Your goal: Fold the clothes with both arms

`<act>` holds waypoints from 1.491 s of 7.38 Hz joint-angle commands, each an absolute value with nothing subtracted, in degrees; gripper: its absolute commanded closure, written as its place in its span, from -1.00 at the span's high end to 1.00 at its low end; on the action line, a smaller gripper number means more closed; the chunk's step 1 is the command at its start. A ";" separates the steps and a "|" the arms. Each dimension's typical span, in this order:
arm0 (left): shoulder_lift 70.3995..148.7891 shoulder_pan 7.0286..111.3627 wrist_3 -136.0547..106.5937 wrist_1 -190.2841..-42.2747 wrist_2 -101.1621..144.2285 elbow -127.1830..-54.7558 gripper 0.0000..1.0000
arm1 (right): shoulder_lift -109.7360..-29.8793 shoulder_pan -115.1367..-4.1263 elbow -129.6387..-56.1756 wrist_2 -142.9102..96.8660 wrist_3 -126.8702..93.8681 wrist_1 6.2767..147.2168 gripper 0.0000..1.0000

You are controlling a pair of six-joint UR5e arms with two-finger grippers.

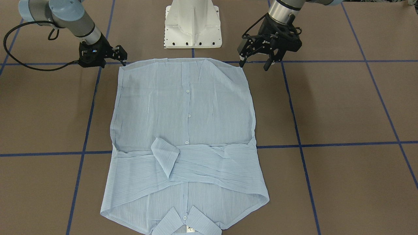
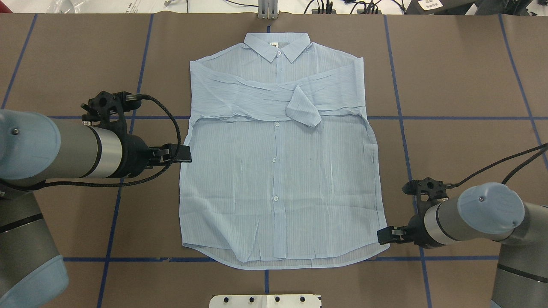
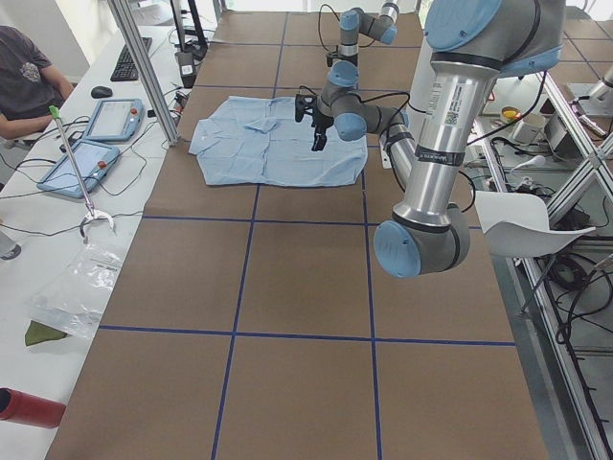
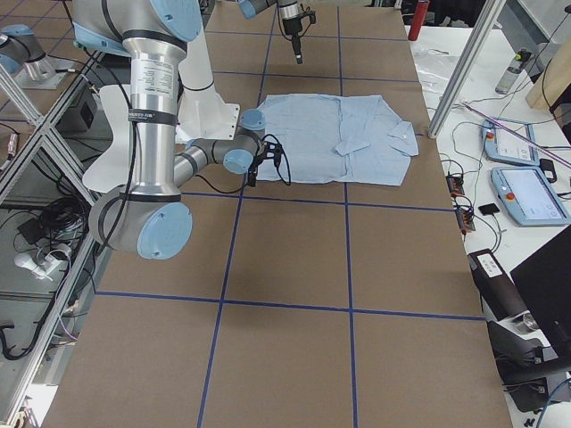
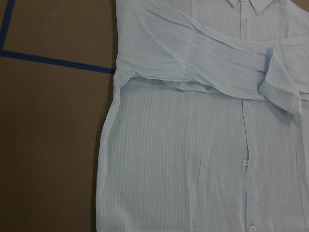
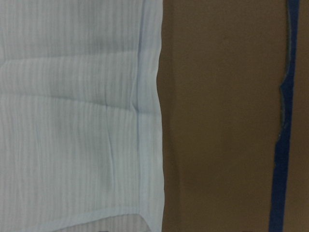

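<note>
A thin light-blue pinstriped button-up shirt (image 2: 278, 179) lies flat on the brown table (image 2: 462, 85), which is gridded with blue tape lines (image 2: 449, 118). The right gripper (image 1: 122, 55), fingers parted, sits low just beside one hem corner. The left gripper (image 1: 254, 64), fingers spread and empty, hangs raised beside the opposite edge. A white metal pedestal (image 1: 192, 26) stands near the hem, and a white side bench (image 3: 19, 206) holds blue tablets (image 3: 110, 120).

The left gripper (image 1: 254, 64) hangs raised, pointing down with fingers spread, while the right gripper (image 1: 121, 56) reaches out low, its jaws open
</note>
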State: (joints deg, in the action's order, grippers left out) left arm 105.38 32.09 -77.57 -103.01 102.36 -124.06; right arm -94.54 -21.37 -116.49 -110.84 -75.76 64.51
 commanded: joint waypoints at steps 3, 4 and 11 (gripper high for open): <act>105.38 32.08 -77.61 -103.01 102.30 -124.10 0.99 | -92.91 -19.95 -114.53 -110.83 -75.76 64.51 0.69; 105.38 32.08 -77.61 -103.01 102.30 -124.10 0.99 | -92.38 -19.95 -113.91 -110.83 -75.76 64.51 0.56; 105.12 32.08 -77.52 -103.01 102.22 -123.93 0.99 | -91.32 -20.30 -112.85 -110.92 -75.76 64.60 -0.21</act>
State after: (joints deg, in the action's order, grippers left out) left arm 105.16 32.08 -77.52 -103.01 102.28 -123.99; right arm -91.36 -20.13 -113.01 -110.89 -75.76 64.58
